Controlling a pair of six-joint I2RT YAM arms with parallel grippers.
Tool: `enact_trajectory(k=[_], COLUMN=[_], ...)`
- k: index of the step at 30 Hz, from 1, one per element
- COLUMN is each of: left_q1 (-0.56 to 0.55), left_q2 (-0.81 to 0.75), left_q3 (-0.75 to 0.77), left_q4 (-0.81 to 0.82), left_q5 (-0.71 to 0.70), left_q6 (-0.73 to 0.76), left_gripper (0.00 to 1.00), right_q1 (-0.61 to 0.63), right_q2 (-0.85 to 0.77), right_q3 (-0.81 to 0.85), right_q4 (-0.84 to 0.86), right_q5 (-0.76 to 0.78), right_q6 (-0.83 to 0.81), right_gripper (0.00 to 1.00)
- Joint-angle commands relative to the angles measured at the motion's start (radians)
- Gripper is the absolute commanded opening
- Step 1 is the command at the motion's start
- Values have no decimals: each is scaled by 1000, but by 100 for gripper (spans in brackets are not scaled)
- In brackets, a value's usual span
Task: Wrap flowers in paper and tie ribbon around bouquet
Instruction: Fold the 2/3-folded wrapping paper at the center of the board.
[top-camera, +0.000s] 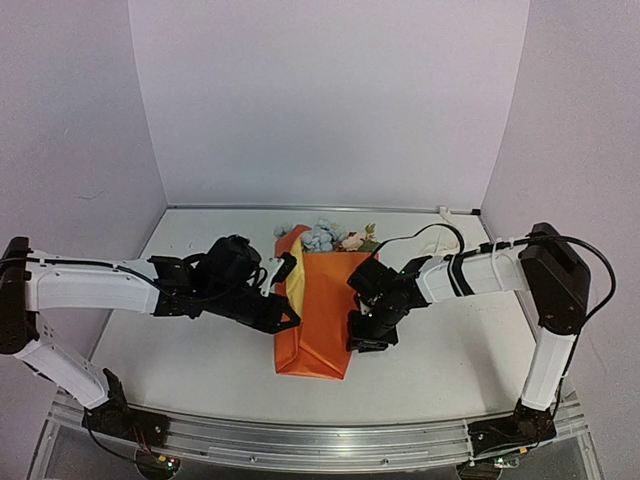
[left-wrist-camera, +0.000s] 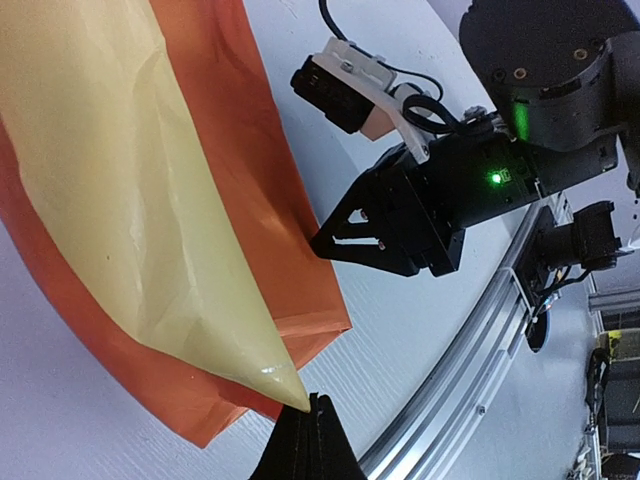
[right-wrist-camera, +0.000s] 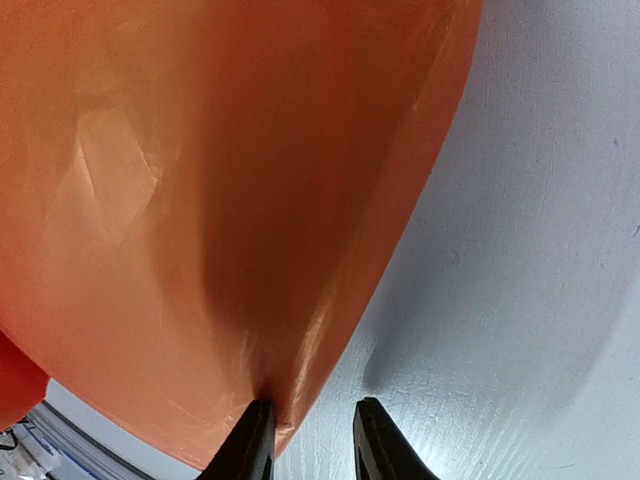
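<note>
The paper (top-camera: 318, 315) lies folded in the middle of the table, orange face out, with a yellow flap (left-wrist-camera: 130, 190) lifted along its left side. The flowers (top-camera: 325, 237), pale blue and pink blooms, stick out at its far end. My left gripper (left-wrist-camera: 310, 405) is shut on the tip of the yellow corner; in the top view it (top-camera: 288, 272) sits at the paper's left edge. My right gripper (right-wrist-camera: 312, 435) is open at the paper's right edge (top-camera: 358, 342), with the orange rim against its left finger (right-wrist-camera: 252, 440). A pale strip (top-camera: 432, 244) behind the right arm may be the ribbon.
The right arm's black wrist (left-wrist-camera: 430, 210) hangs close across from the left fingers. The aluminium rail (top-camera: 320, 440) runs along the near table edge. White walls (top-camera: 330, 100) close off the back and sides.
</note>
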Motion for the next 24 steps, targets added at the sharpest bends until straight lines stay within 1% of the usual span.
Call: enact_trajectory(k=[1,4,7,11,14,16,19,20,24], left_q1=[0,0,0,0,0,-1,0,0,0], left_q2=[100,177,245,309,347,376,414,422,450], left_q3=[92,136,189,246,273,298,331,340,372], left_q4=[16,13,-3,-23,-35,-43,-66,-73,-84], left_q5=[75,101,120,146,160,172,183,184,187], left_q6=[71,85,100,110,112,112,114,115,115], left_gripper=[0,0,0,0,0,0,0,0,0], right_q1=[-3,-2,-2,-15,-37,-49,-68,-75,-104], right_q2=[7,-29,-101,-235,-326,-375,-395,-396,-367], right_q3=[31,3,-42,-116,-139,-123,-65,-48,52], right_q4=[14,14,14,7,-2,-16,-35,-36,-36], right_q5=[21,24,42,81,103,116,134,145,161], right_q6=[13,14,13,14,19,18,18,19,43], right_gripper=[28,28,31,40,52,63,72,74,75])
